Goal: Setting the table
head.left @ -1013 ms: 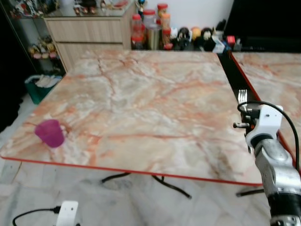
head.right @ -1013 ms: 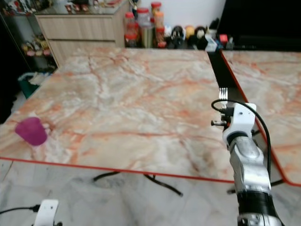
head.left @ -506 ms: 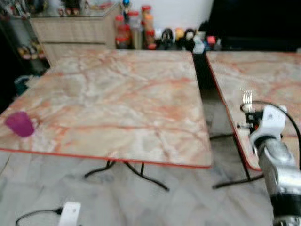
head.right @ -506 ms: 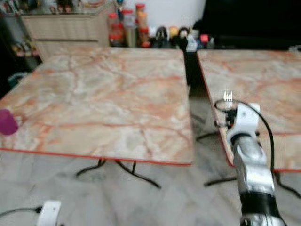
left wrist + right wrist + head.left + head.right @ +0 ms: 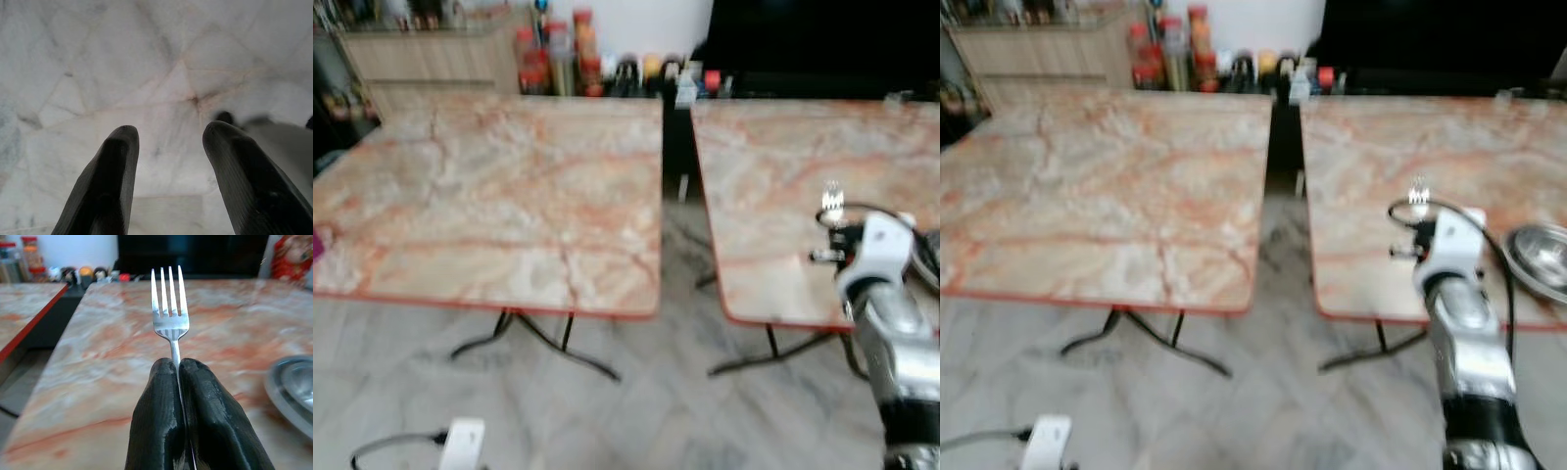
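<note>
My right gripper (image 5: pixel 177 369) is shut on a silver fork (image 5: pixel 169 313), tines pointing up and away. In the eye views the fork (image 5: pixel 831 201) stands upright above my raised right wrist, over the near edge of the right marble table (image 5: pixel 773 166). A silver metal bowl (image 5: pixel 1540 257) sits on that table at the far right, also at the edge of the right wrist view as a bowl (image 5: pixel 291 391). My left gripper (image 5: pixel 168 142) hangs low over the pale marble floor, fingers (image 5: pixel 117 171) apart and empty.
A second marble table (image 5: pixel 489 196) with a red rim stands to the left, a dark gap between the two. Jars and bottles (image 5: pixel 553 59) line the back wall beside a wooden cabinet (image 5: pixel 431 54). My white left wrist with a cable (image 5: pixel 460 446) is above the floor.
The camera has swung right: the left table and purple cup slid left, the cup now almost out of view. The right table and bowl have come into view. The fork stays gripped.
</note>
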{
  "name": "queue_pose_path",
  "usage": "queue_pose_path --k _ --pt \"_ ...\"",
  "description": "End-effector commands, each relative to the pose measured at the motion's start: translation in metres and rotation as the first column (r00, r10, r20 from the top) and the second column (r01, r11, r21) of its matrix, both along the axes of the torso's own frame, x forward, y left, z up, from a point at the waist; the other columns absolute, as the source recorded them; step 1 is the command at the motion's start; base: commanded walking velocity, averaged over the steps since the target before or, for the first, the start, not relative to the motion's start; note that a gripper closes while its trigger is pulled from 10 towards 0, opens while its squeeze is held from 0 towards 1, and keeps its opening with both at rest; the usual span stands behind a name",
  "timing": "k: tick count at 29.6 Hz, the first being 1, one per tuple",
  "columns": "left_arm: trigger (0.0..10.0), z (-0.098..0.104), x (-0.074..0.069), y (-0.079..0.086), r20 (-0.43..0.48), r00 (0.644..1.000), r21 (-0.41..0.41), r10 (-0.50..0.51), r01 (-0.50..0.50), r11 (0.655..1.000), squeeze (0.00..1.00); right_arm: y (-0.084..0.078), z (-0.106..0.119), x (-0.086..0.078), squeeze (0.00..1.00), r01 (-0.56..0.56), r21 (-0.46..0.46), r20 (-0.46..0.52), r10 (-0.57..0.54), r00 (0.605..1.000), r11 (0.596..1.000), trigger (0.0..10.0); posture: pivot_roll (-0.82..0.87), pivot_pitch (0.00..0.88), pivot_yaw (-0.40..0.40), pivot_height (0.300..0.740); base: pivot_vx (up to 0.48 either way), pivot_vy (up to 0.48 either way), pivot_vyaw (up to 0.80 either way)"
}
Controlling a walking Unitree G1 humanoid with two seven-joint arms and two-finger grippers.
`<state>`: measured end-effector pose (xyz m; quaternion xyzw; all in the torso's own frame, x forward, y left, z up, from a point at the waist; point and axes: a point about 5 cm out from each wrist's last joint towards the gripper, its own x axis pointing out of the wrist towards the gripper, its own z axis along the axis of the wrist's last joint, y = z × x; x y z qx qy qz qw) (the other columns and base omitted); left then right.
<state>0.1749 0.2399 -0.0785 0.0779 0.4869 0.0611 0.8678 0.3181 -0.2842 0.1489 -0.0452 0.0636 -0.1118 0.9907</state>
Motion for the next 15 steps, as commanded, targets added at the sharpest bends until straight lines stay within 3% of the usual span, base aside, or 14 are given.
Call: queue_pose_path --k 1,15 --pt "10.0 0.0011 -0.0023 0.0083 -0.013 1.000 0.023 0.003 -0.003 1.000 0.00 0.0080 0.0055 0.0050 0.00 -0.019 0.005 0.018 0.019 1.000 1.000 10.0 0.01 0.012 0.000 0.740 0.000 -0.364 0.00" --pt "10.0 0.0016 -0.0018 0.0091 -0.011 1.000 0.024 0.000 0.000 1.000 0.00 0.0077 0.0060 0.0041 0.00 -0.004 0.009 0.011 0.004 1.000 1.000 10.0 0.01 0.012 0.006 0.740 0.000 -0.354 0.00"
